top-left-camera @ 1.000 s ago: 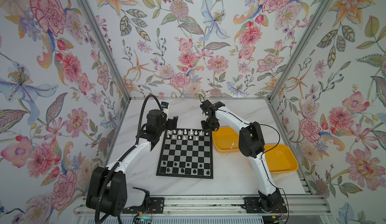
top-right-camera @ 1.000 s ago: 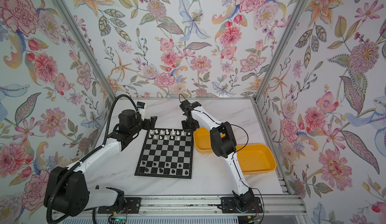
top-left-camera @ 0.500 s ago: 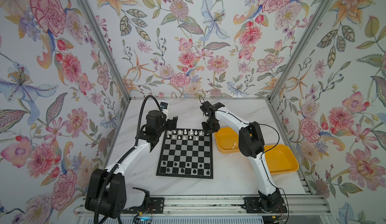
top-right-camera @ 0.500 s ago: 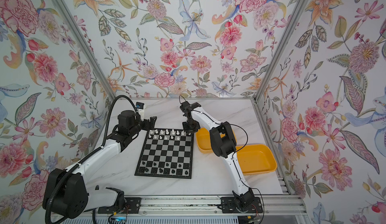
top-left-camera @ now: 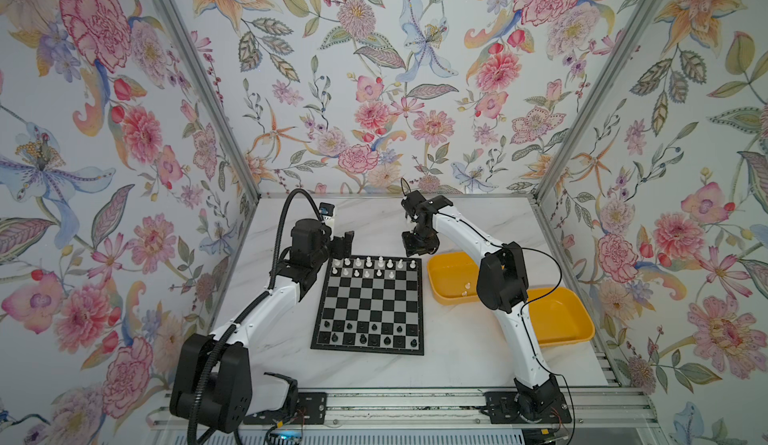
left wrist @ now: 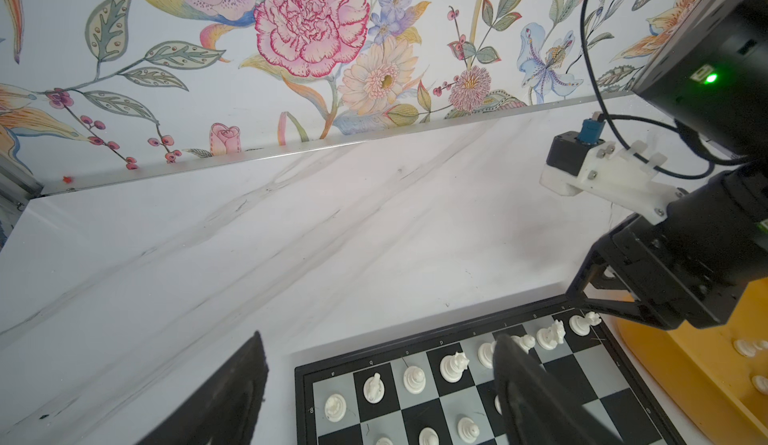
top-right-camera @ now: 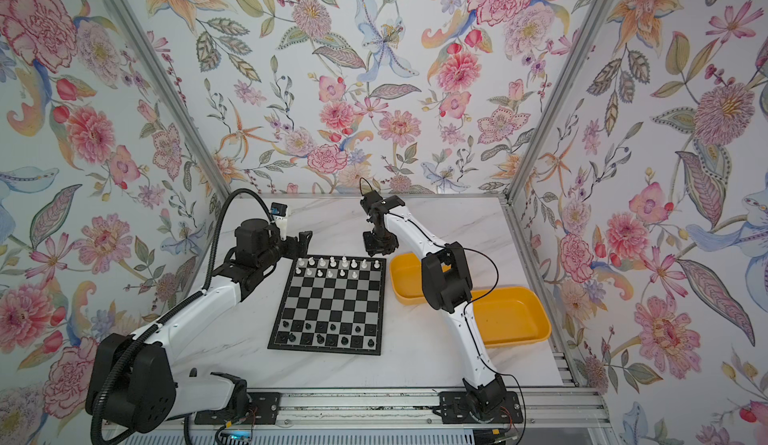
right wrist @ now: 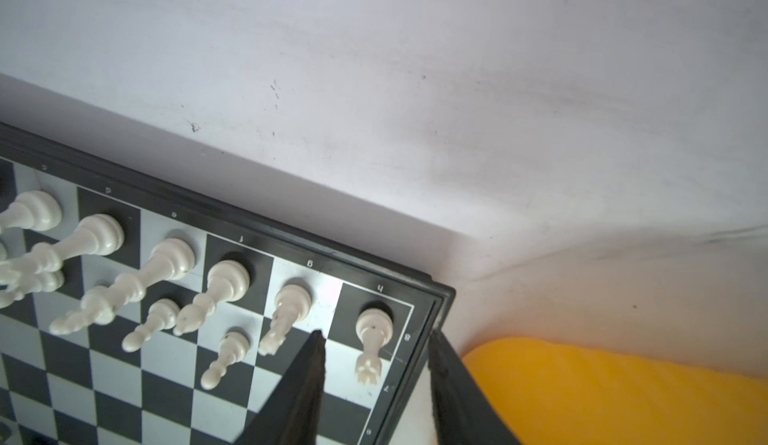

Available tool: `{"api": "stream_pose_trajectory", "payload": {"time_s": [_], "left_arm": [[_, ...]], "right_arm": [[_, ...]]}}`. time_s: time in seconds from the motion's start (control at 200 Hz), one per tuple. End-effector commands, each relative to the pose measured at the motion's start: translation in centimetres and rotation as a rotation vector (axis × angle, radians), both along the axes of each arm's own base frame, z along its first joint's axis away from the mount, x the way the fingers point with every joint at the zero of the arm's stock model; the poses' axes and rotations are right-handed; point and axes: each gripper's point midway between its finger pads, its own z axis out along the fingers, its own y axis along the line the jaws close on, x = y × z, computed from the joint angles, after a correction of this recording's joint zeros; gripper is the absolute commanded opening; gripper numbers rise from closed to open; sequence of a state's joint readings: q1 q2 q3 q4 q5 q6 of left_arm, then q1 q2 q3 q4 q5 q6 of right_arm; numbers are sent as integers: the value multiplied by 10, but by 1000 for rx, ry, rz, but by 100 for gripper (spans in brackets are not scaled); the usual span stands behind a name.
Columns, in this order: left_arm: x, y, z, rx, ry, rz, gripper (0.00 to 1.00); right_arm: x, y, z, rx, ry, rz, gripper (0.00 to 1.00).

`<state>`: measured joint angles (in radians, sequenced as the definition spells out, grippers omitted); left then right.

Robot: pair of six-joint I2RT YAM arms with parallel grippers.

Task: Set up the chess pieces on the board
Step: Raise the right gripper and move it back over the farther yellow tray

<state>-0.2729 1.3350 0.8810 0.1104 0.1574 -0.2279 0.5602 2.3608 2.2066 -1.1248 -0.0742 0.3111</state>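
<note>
the right gripper (right wrist: 373, 337) hangs over the far right corner of the board (top-left-camera: 370, 306). its jaws are spread a little, one on each side of a white rook (right wrist: 374, 322) without touching it. the rook stands upright by itself on the corner square, next to a white knight (right wrist: 291, 301).

the left gripper (left wrist: 379, 337) is spread wide and holds nothing. it hovers off the far left corner of the board.

white chess pieces (top-left-camera: 368, 262) fill the far row, and six pawns stand in the row in front of it, bunched to the left, so the squares nearest the rook are bare. black ones (top-left-camera: 363, 339) crowd the two near rows, though i can't count them from here.

to me this looks like the end of placing the rook, with white's back row done. i'd say the next move is a straight lift, so neither finger clips the rook or the knight. then comes a short swing to the yellow tub (top-left-camera: 449, 276) just beside the board, where a few small white pieces (top-left-camera: 467, 285) lie loose. they look like pawns, and picking one up will take a narrow, well-centred pinch before it goes on a bare square.
</note>
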Motion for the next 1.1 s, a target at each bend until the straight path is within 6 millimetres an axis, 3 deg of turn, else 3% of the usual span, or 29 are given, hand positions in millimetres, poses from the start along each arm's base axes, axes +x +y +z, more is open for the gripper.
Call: {"api": "stream_pose_trajectory", "payload": {"time_s": [0.0, 0.17, 0.26, 0.425, 0.495, 0.515, 0.606, 0.741, 1.096], "left_arm": [[11, -3, 16, -23, -37, -15, 87], [22, -12, 18, -35, -35, -34, 87], [29, -22, 19, -35, -35, -54, 87], [36, -56, 14, -12, -24, -122, 87], [37, -72, 17, -7, -29, -153, 87], [41, -79, 4, 2, -3, -164, 87], [45, -105, 0, 3, 7, -209, 87], [54, -134, 0, 5, 10, -258, 87], [75, -152, 4, 8, 6, -274, 86]], "right_arm": [[6, -19, 42, 36, -53, -54, 42], [-5, -73, 48, -38, -47, -126, 41], [-20, -101, 39, -88, -13, -159, 40], [-51, -131, 21, -123, 40, -206, 34], [-62, -139, 14, -123, 57, -226, 33], [-66, -142, 12, -125, 63, -233, 32], [-76, -148, 3, -119, 85, -253, 30], [-82, -156, -6, -114, 96, -281, 29], [-77, -172, -23, -98, 112, -322, 29]]}}
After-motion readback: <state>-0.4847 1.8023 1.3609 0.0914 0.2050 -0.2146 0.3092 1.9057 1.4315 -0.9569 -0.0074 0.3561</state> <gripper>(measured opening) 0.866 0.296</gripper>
